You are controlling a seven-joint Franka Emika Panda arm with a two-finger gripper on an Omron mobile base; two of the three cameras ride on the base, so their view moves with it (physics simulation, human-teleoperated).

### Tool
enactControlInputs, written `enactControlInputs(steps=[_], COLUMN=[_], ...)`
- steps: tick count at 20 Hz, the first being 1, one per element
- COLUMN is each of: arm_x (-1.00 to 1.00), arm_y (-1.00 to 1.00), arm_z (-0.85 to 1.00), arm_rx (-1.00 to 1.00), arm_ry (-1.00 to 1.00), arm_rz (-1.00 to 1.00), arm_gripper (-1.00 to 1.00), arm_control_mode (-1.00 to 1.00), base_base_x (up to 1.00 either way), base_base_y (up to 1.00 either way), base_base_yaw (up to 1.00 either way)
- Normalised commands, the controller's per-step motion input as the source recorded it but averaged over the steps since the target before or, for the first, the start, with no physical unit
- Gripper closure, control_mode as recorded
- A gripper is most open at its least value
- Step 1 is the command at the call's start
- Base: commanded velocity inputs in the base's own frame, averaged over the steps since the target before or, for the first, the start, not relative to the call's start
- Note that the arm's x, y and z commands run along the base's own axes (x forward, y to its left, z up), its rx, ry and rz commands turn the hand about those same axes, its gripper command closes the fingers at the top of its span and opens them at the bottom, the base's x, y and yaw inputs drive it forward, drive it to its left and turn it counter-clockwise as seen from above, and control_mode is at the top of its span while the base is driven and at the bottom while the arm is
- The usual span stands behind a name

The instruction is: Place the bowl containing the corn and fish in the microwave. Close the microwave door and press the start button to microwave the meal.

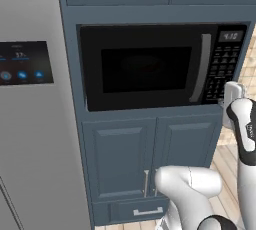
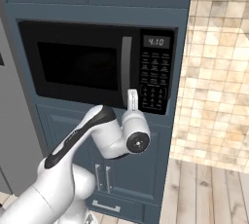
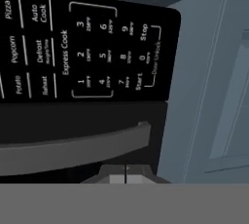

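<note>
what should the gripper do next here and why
Probably push forward onto the Start key. The microwave door looks closed, and the shut gripper sits close to the keypad panel, so pressing start seems to be what remains.

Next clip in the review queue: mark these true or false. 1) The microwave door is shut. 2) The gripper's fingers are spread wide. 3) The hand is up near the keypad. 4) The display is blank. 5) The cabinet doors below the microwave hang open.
1) True: the microwave door sits flush.
2) False: the gripper is shut, tips together.
3) True: it sits at the lower end of the keypad, beside the handle.
4) False: the display shows lit digits.
5) False: the lower cabinet doors are closed.
</note>
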Motion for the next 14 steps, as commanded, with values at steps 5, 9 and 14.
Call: enactControlInputs(steps=[5, 9, 14], arm_x=[0.21, 0.16, 0.20], arm_y=[-0.05, -0.13, -0.12], arm_z=[-0.03, 0.00, -0.12], arm_rx=[0.02, 0.03, 0.02], arm_ry=[0.00, 0.00, 0.00], arm_rz=[-0.06, -0.05, -0.03], arm_gripper=[1.00, 1.00, 1.00], arm_control_mode=[-1.00, -1.00, -1.00], base_base_x=[0.00, 0.00, 0.00], base_base_y=[0.00, 0.00, 0.00], base_base_yaw=[0.00, 0.00, 0.00])
